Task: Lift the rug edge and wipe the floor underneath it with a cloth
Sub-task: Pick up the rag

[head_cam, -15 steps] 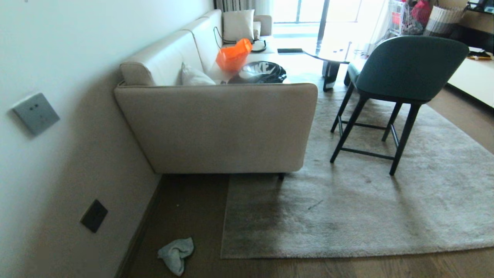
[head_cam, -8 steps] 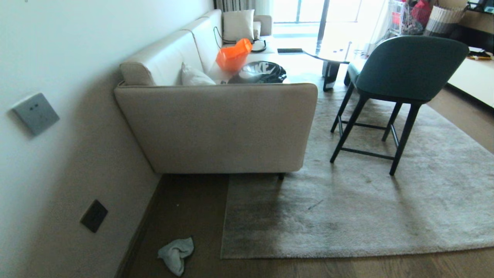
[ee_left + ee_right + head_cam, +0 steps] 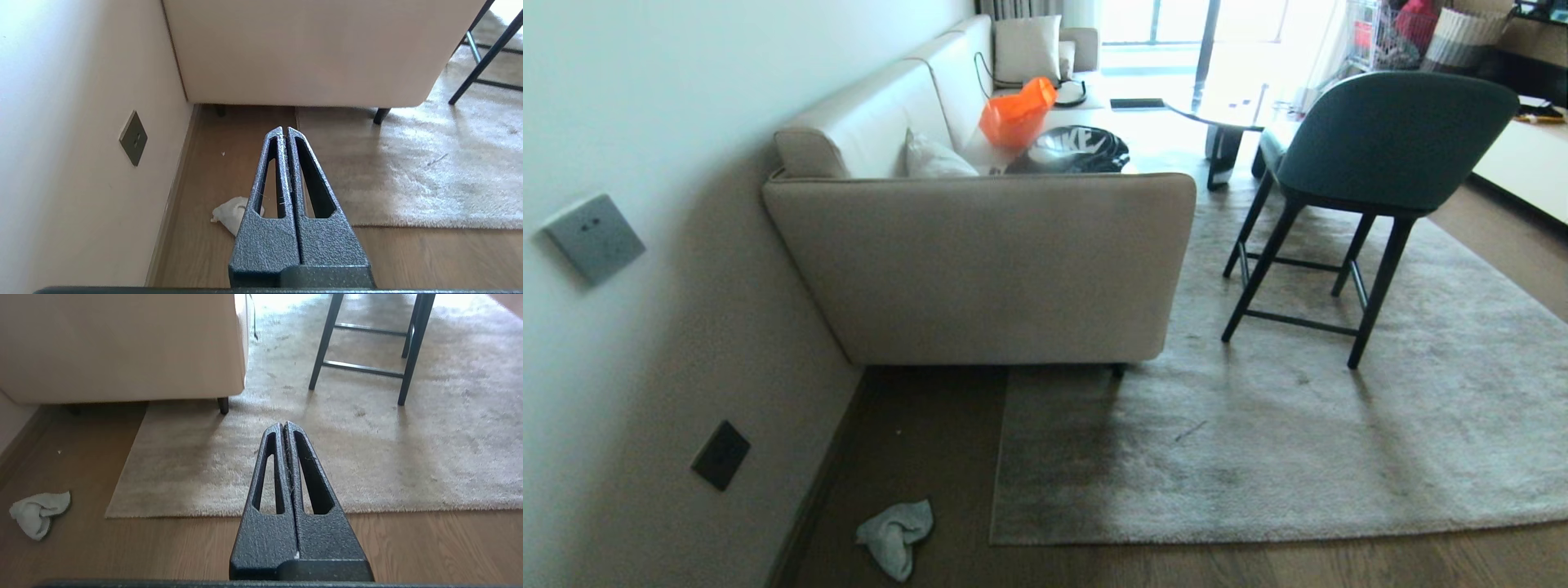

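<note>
Task not begun. Large short-pile grey-beige rug lies flat, its straight near hem and square corner (the rug edge (image 3: 994, 541)) flush on the brown wood-grain plank floor (image 3: 1176, 567); nothing lifted yet. Small crumpled pale grey-blue terry cloth (image 3: 894, 535) sits on bare floor in the strip between the rug corner and the white wall (image 3: 645, 367), near the skirting, apart from the rug. Beige upholstered sofa (image 3: 980, 269) stands past the corner with one foot on the rug; dark green chair on black legs (image 3: 1372, 155) stands on the pile, well to the right. Neither arm shows in the head view. Left gripper (image 3: 284, 130) hangs above the floor strip, jaws pressed together on nothing, cloth partly hidden behind it. Right gripper (image 3: 283, 425) likewise clenched and empty, over the near part of the rug. Judgement: step in hand is approach. Next move calls for lowering toward the floor, spreading one gripper's jaws to take the cloth, the other to pinch the corner hem. Thin flat hem will likely be hard to get under.
</note>
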